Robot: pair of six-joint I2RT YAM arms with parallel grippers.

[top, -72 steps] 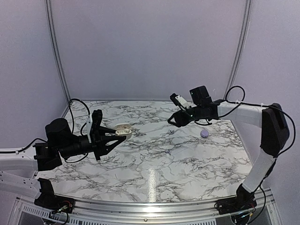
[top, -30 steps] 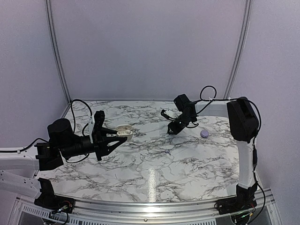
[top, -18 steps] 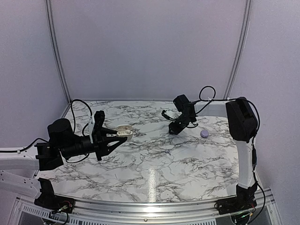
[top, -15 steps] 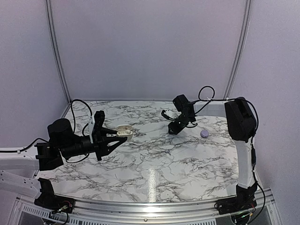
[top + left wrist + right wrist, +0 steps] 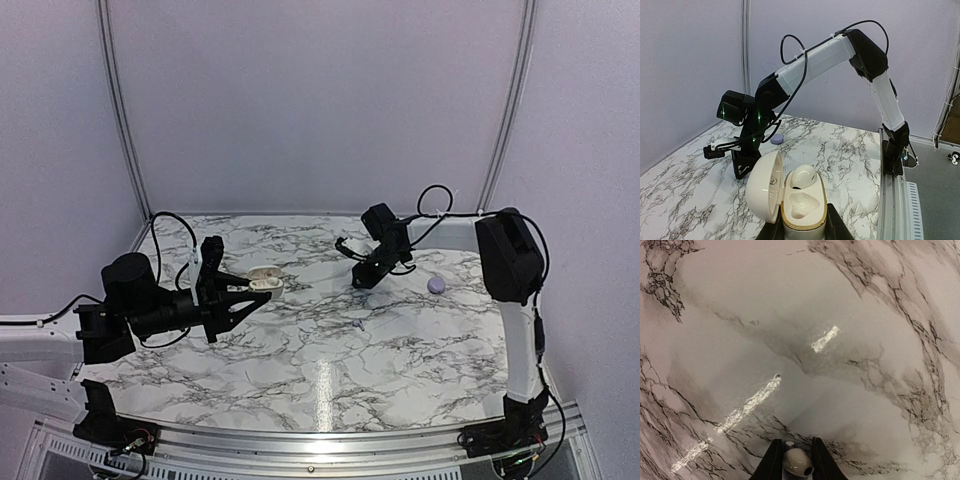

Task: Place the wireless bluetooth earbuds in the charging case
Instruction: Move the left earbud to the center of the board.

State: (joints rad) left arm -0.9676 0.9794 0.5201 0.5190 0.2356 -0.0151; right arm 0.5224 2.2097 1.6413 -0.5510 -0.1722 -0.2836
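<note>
The right gripper (image 5: 358, 281) has travelled left and downward across the far part of the desk (image 5: 330, 370) over the last few seconds, with a small further leftward shift in the last half-second; it now hangs low over bare marble, well apart from the charging case (image 5: 799, 200); its fingers stand narrow, closing on a white earbud (image 5: 796, 463), as the right wrist view shows.

The left gripper (image 5: 801, 232) has not moved; it grips the charging case at its base, lid swung open; the far socket carries a seated earbud (image 5: 803, 176); the near socket (image 5: 802, 202) is empty.

A lilac rounded item (image 5: 435, 285) lies on the desk to the right of the right gripper, untouched.

Judgement: the grasping phase is under way; the white earbud is probably destined for the near socket; the remaining travel is leftward, followed by alignment of the earbud with the socket shape before release.
</note>
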